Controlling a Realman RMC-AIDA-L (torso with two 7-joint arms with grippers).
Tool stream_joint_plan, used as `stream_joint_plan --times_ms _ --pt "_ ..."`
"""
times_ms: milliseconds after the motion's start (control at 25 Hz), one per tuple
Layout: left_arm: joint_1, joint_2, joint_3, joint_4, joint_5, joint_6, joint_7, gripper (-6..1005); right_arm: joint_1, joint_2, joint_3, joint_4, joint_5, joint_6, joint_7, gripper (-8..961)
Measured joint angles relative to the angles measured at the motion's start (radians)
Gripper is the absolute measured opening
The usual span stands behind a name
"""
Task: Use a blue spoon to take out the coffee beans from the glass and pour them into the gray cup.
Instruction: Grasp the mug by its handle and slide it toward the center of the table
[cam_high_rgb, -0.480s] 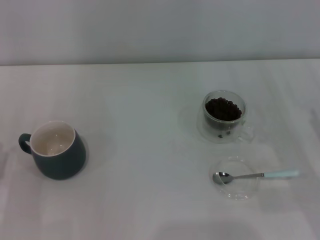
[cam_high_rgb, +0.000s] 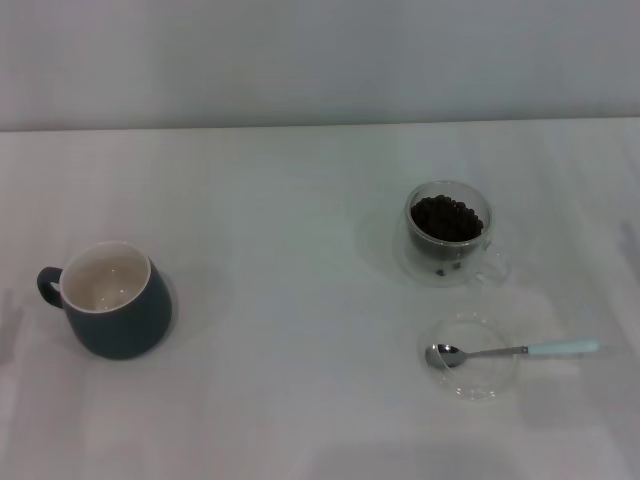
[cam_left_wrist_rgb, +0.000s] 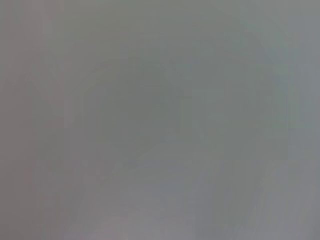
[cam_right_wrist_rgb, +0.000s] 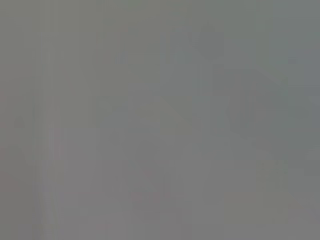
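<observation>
- Head view: neither hand shows, so I cannot tell their state.
- Spoon (cam_high_rgb: 515, 350) lies lower right, bowl in dish (cam_high_rgb: 470, 385); I'd pinch its handle level.

On your left you have the gray cup (cam_high_rgb: 108, 300) standing upright on the white worktop (cam_high_rgb: 290, 260), dark blue-gray outside, cream-white inside, its small loop handle turned to the left. Well apart from it, on your right, the glass (cam_high_rgb: 448, 234) stands upright, clear and double-walled, its handle facing right and toward you. The coffee beans (cam_high_rgb: 446, 218) fill its upper part as a dark heap. Just in front of the glass lies the blue spoon (cam_high_rgb: 515, 351), its metal bowl resting in a flat clear dish (cam_high_rgb: 471, 371) and its pale blue handle pointing right.
</observation>
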Motion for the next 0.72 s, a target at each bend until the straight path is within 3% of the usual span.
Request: stream_joint_plan --times_ms 200,480,720 --pt "0.026 0.002 0.002 0.000 0.008 0.007 -0.001 800 0.000 0.000 0.000 0.001 -0.001 0.001 0.000 859" --pt "0.128 0.007 0.003 -0.014 0.080 0.061 -0.002 800 0.006 0.000 0.015 -0.017 0.002 0.002 0.000 859" --pt "0.141 0.008 0.003 -0.123 0.206 0.074 -0.002 799 0.017 0.000 0.028 -0.034 0.002 0.008 0.000 858"
